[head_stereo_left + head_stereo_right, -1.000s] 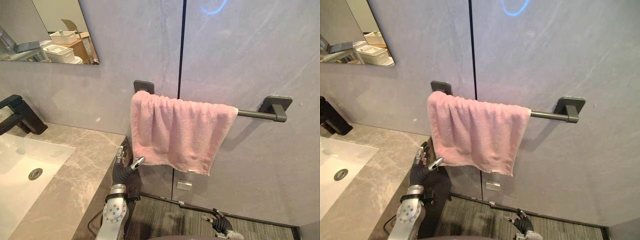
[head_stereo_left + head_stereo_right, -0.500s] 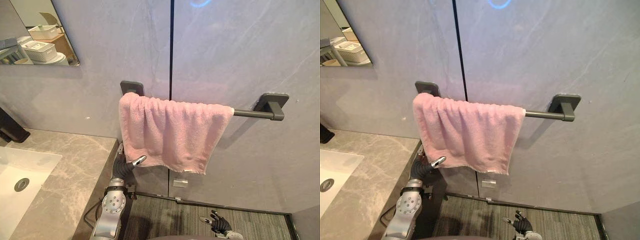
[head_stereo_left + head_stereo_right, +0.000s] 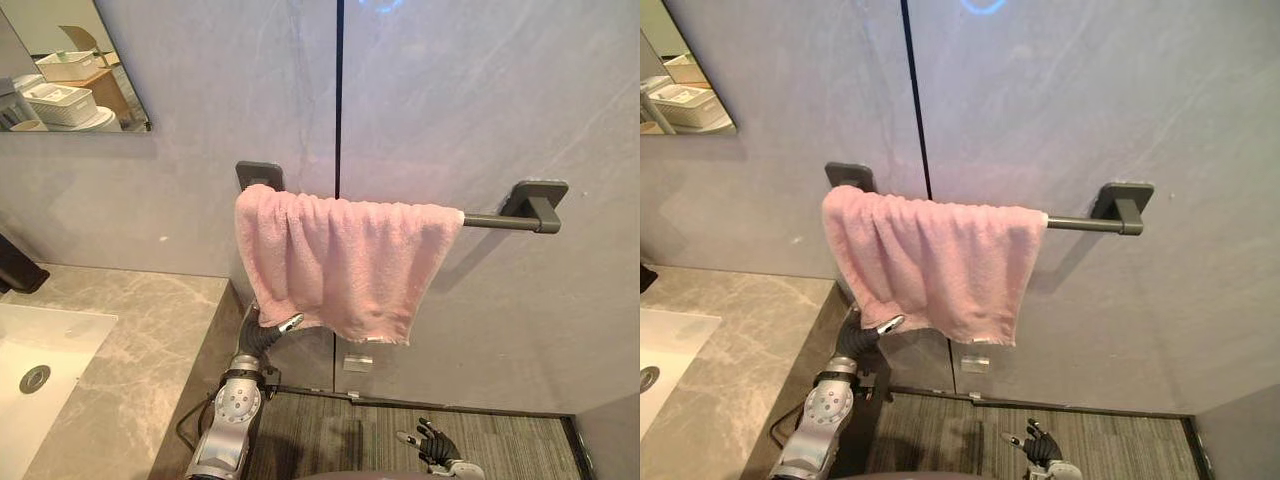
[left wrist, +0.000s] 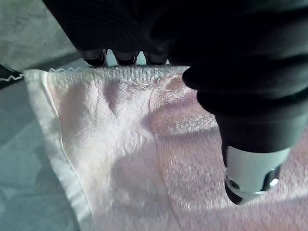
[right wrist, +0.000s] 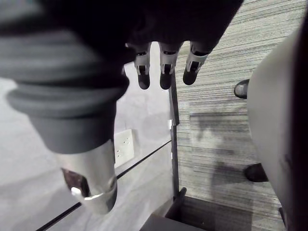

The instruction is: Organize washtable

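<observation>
A pink towel [image 3: 340, 260] hangs folded over a dark grey rail [image 3: 495, 218] on the grey wall and covers the rail's left two thirds. My left hand [image 3: 262, 338] is raised at the towel's lower left corner, just past the end of the counter. Its thumb [image 4: 250, 178] lies in front of the cloth, close to the stitched hem [image 4: 120, 73]. My right hand [image 3: 435, 448] hangs low over the carpet with straight, spread fingers [image 5: 163, 72] and nothing in it.
A marble counter [image 3: 120, 380] with a white sink [image 3: 30, 345] lies at the lower left, a dark tap [image 3: 15, 272] behind it. A mirror [image 3: 60, 70] hangs at the upper left. A wall socket [image 3: 357, 362] sits below the towel, above striped carpet [image 3: 500, 440].
The camera has swung to the right, so the sink and the tap have slid towards the left edge. My left hand stays at the towel's lower left corner. The towel hangs as before.
</observation>
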`<state>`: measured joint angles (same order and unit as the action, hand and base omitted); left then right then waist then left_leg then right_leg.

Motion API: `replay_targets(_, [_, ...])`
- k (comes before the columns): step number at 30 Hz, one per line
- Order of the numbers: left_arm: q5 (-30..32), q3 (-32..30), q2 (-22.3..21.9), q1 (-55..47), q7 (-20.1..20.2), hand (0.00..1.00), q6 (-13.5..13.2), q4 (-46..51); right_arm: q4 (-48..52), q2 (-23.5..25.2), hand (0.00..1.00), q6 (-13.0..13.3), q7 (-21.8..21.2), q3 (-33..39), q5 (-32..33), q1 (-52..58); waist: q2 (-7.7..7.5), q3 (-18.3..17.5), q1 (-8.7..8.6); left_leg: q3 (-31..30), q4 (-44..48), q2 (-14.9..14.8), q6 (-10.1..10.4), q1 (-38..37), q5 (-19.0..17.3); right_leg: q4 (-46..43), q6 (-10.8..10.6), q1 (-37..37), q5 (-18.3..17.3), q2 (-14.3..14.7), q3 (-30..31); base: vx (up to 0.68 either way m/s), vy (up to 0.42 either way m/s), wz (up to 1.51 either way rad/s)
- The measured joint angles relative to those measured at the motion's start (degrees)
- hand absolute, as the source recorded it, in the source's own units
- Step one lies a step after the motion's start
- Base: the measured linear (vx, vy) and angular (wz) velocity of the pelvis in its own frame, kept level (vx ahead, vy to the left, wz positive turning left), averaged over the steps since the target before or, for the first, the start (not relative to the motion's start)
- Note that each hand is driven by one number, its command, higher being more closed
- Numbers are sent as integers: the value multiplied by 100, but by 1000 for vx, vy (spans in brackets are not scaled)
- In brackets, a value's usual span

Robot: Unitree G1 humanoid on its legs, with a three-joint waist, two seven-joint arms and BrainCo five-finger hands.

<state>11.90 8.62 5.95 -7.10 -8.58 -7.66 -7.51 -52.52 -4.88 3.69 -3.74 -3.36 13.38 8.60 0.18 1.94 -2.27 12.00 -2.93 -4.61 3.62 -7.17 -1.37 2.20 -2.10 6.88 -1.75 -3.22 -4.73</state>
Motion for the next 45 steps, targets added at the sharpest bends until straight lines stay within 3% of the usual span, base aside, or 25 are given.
replay_targets(8, [-9,166,4,125,91,100,-2,-1,140,4,0,3,85,2,70,-15,1,4,-21,4,-165,3,6,-80,78,7,-1,-1,0,16,-1,-11,-12,0])
replay_targets(17, [-104,319,54,154,-22,100,-57,94,1531,157,0,14,436,96,435,-215,14,34,-10,71,-224,18,1,-102,109,7,-36,-21,22,2,94,-10,-4,-4])
replay_targets(20, [-154,324,133,177,-34,100,-182,405,2937,-261,0,486,514,132,222,-174,44,84,-18,248,-215,17,-17,-120,76,-9,-58,-112,42,6,288,-42,-2,-28])
replay_targets(22, [-225,271,128,190,-63,100,-268,659,3916,-482,0,641,208,377,422,132,42,131,-32,279,-212,25,-28,-133,70,-15,-66,-111,46,1,322,3,-18,-11])
replay_targets(25, [-221,198,104,195,-44,100,-296,733,4274,-441,0,780,19,425,633,346,6,204,-175,331,-209,2,-16,-164,53,-19,-67,-130,45,30,417,-8,-28,-16])
replay_targets(27, [-221,195,34,194,-50,100,-295,772,4545,-291,0,829,-14,435,653,785,13,214,-183,406,-202,-21,5,-169,18,-23,-68,-164,44,54,492,2,-35,-18])
replay_targets(29, [-222,170,-17,190,-97,100,-293,951,5526,-232,0,385,-296,135,987,1649,91,278,-182,458,-166,-33,11,-159,-33,-25,-71,-163,42,62,531,29,-33,-13])
replay_targets(31, [-219,90,-63,192,-190,100,-295,1025,5641,-192,0,518,-637,-29,1165,1759,113,317,-233,538,-65,-49,1,-156,-107,-62,-78,-191,37,73,665,18,-20,-29])
replay_targets(34, [-215,58,-196,193,-267,100,-296,1025,5849,-102,0,720,-687,-49,1188,1675,112,320,-304,538,-5,-44,-9,-158,-162,-111,-116,-207,12,63,710,-6,-14,-11])
replay_targets(40, [-214,21,-231,193,-255,100,-297,1026,6311,-183,0,706,-1267,-144,1427,1530,102,325,-270,548,44,-40,-23,-158,-197,-192,-168,-236,-22,57,749,0,0,0])
replay_targets(45, [-216,45,-263,211,-142,100,-298,1026,6305,-373,0,607,-1351,-221,1395,1279,104,324,-174,555,107,-31,-33,-142,-235,-201,-181,-229,-30,37,768,-7,-7,-1])
